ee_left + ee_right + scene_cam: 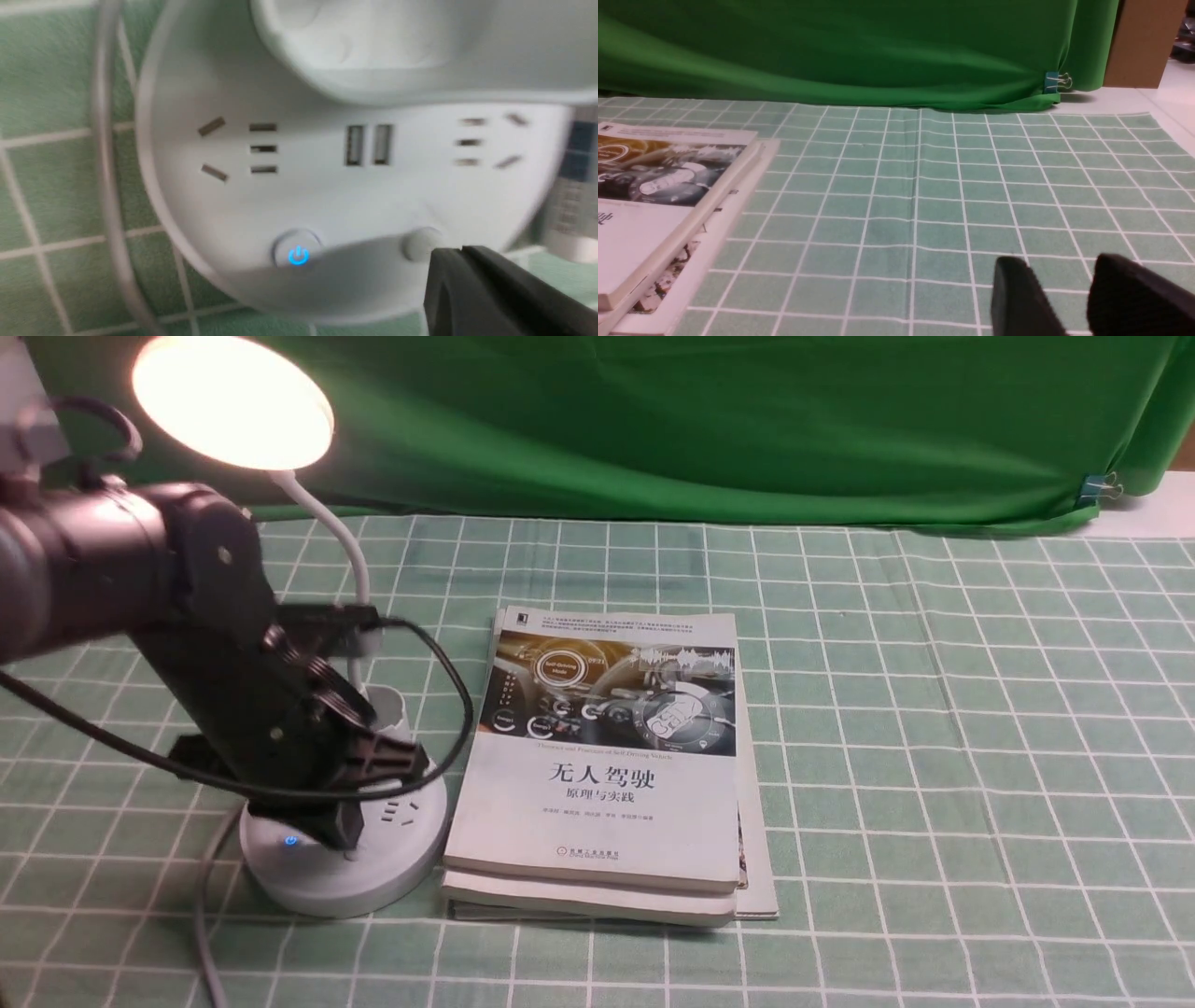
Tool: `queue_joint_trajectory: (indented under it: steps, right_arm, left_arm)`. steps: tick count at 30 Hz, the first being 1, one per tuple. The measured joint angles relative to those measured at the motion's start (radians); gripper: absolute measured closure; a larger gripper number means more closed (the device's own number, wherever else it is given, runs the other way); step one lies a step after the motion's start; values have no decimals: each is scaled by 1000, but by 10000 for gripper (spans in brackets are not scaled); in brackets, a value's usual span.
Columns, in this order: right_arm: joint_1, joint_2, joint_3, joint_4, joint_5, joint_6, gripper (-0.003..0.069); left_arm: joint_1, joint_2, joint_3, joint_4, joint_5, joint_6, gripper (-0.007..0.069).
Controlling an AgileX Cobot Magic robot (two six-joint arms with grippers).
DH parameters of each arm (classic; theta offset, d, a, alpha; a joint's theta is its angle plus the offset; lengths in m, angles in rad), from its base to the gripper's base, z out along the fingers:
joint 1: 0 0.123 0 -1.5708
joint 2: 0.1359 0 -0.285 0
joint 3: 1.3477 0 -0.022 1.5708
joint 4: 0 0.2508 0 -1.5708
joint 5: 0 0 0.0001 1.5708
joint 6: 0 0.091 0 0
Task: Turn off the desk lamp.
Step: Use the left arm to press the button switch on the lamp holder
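The white desk lamp stands at the front left of the table, its round disc head [233, 401] lit and glowing. Its round base [373, 877] carries sockets, a blue-lit power button [290, 841] and, in the left wrist view, a plain round button [420, 242] beside the blue-lit one [298, 255]. My left gripper [345, 835] is shut with nothing between the fingers, tips pointing down onto the base; in the left wrist view its tips [460, 252] sit right beside the plain button. My right gripper [1057, 275] is open and empty, well above the cloth; it is out of the front view.
A stack of books [607, 756] lies right beside the lamp base. The lamp's grey cord [207, 905] runs off the front left. A green backdrop [700, 420] closes the far side; a checked green cloth [934, 756] covers the table.
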Motion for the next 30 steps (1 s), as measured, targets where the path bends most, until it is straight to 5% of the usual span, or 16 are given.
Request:
queue_joint_trajectory:
  steps: [30]
  right_arm:
    - [0,0,0,0,0,0,417]
  left_arm:
    - [0,-28,1,-16,-30,0,622]
